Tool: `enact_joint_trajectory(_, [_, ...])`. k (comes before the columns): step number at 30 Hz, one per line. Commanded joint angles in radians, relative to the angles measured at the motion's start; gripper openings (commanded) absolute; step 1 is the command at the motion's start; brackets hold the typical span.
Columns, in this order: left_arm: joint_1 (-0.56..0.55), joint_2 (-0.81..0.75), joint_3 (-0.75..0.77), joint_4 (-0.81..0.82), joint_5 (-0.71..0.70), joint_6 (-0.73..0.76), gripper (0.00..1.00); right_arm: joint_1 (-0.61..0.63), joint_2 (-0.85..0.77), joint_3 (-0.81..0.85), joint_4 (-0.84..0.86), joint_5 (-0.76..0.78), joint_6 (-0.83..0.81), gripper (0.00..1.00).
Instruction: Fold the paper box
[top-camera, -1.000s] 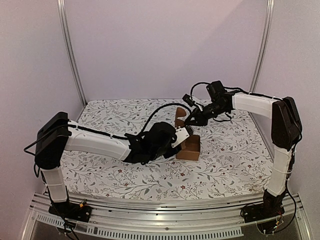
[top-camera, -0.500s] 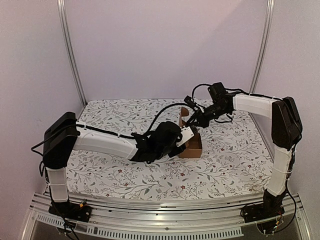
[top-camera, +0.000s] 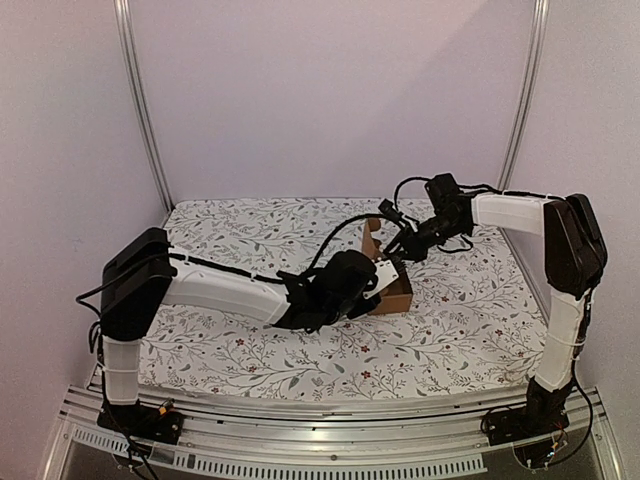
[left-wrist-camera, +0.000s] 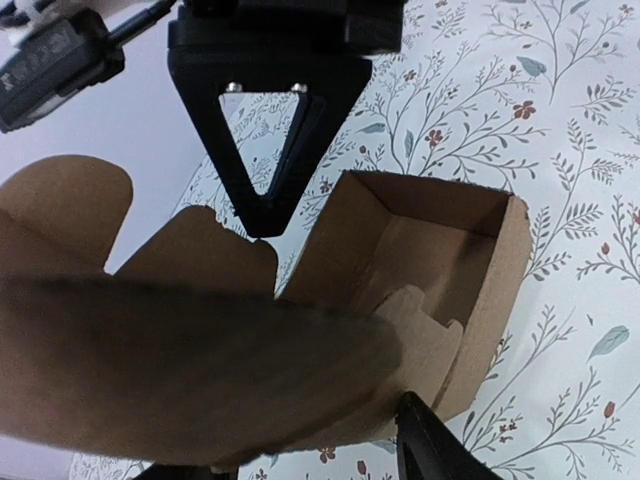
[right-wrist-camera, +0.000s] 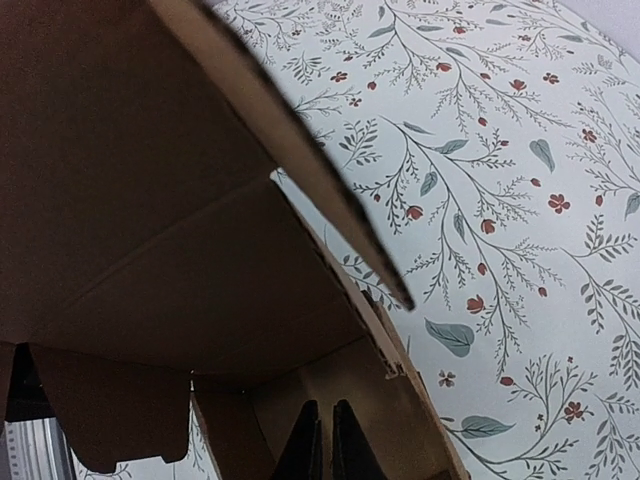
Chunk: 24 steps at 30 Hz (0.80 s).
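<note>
A: Paper box (top-camera: 396, 293), plain brown cardboard, open-topped, flaps up. Where?
B: On the floral-print table (top-camera: 470, 310), near its middle
A: Tools?
B: Left tool (left-wrist-camera: 333, 318) fingers apart, a flap (left-wrist-camera: 180, 370) between them. Right tool (right-wrist-camera: 322, 440) narrow, almost closed, above the box by a raised flap; grip unclear

White links (top-camera: 215, 290), black joints (top-camera: 335, 288), apparently triangular fingers (left-wrist-camera: 225, 150)

Both arms reach inward, grippers close together.
L arm (top-camera: 215, 290) stretched low and to the right, L gripper (top-camera: 387, 276) pointing right, jaws about half open. R arm (top-camera: 520, 210) elbow high, forearm bent back left, R gripper (top-camera: 398, 243) angled down, fingers (right-wrist-camera: 308, 445) pressed tog.
</note>
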Motion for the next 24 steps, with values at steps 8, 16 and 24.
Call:
enact_joint_trajectory(8, [-0.021,0.016,0.019,-0.005,-0.036,0.018,0.54,-0.022,-0.007,0.020,0.025,-0.020,-0.018,0.31])
enact_joint_trajectory(16, [0.006,-0.032,-0.013,-0.002,0.002,-0.030,0.54,-0.013,0.053,0.111,0.001,-0.069,-0.041,0.49])
enact_joint_trajectory(24, [0.027,-0.056,-0.019,-0.013,0.027,-0.074,0.55,0.014,0.142,0.219,-0.069,-0.085,-0.067,0.46])
